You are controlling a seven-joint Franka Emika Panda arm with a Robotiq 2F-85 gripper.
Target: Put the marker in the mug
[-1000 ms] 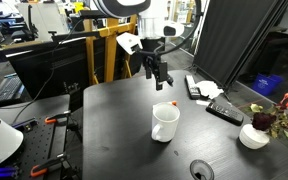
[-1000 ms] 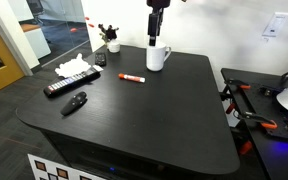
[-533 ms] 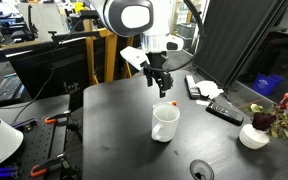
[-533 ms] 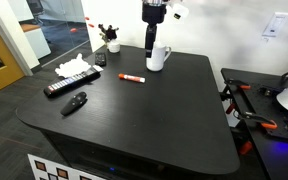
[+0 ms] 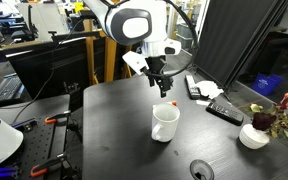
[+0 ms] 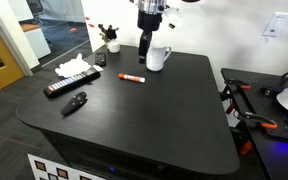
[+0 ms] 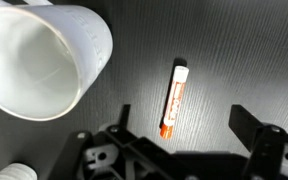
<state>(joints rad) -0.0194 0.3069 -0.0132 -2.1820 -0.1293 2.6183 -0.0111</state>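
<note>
In the wrist view the fingers [image 7: 248, 122] are spread wide and hold nothing, one dark tip coming in at the lower middle of the frame and the other at the lower right. The marker [image 7: 174, 98] lies flat on the dark worktop [image 7: 246, 50] in the gap between them, just above it in the frame. Its long axis runs almost straight up and down the picture, leaning slightly right at the top, so it lies roughly across the line that joins the two tips. Its orange end is toward the bottom of the frame and its pale end toward the top. That crossing looks right for closing on the barrel; from these pictures the move still seems to need a descent, since the fingers appear to hang above the worktop rather than beside the marker. The mug [image 7: 42, 62] stands upright and empty in the upper left of the wrist view, apart from the marker. In an exterior view the marker [image 6: 131, 77] lies left of and below the mug [image 6: 156, 57] in the frame. Compared with a second ago, the fingers have dropped lower and shifted from over the mug toward the marker's side, while marker and mug sit where they were.
</note>
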